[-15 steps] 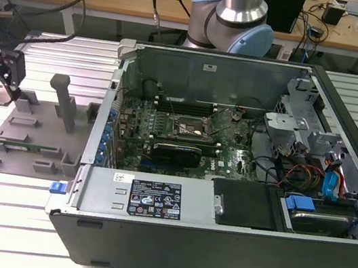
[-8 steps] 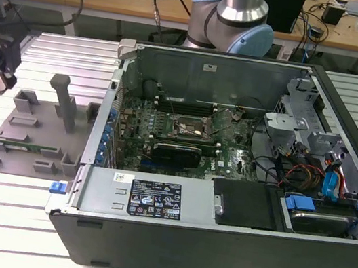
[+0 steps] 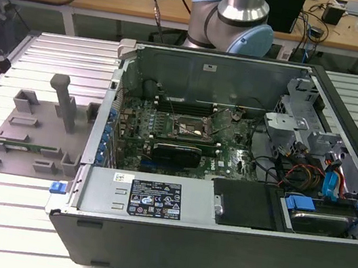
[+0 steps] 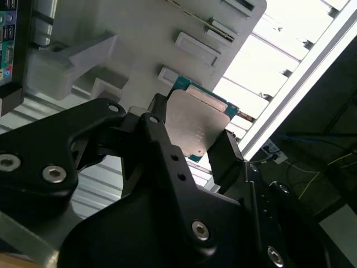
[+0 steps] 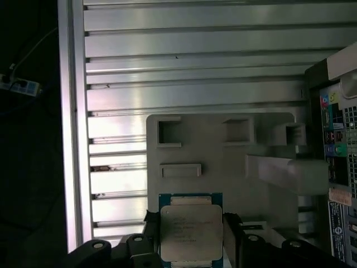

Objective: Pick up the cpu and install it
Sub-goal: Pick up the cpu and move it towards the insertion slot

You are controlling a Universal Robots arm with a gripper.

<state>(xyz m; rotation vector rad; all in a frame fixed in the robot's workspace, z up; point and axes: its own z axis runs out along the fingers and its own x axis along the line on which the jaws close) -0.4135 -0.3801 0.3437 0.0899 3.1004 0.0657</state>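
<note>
Tray (image 3: 31, 133) of grey plastic, with raised blocks and shallow pockets, lies on the slatted metal table (image 3: 6, 222) at the exterior view's left. Just beside it, toward the exterior view's right, stands the open computer case (image 3: 149, 229), with its motherboard (image 3: 233, 158) exposed and a square socket (image 3: 192, 131) near the middle of the board. The arm (image 3: 234, 16) rises behind the far wall of the case. In both wrist views the gripper (image 5: 191, 223) (image 4: 192, 134) hangs over the tray. Its two black fingers (image 5: 231, 226) (image 4: 226, 151) are closed to the width of the cpu (image 5: 191, 237) (image 4: 195, 125), one pressed against each of two opposite edges. The cpu lies flat between the fingertips, silver lid toward the cameras, with its green rim projecting past the tips. Its underside is held clear of the tray.
</note>
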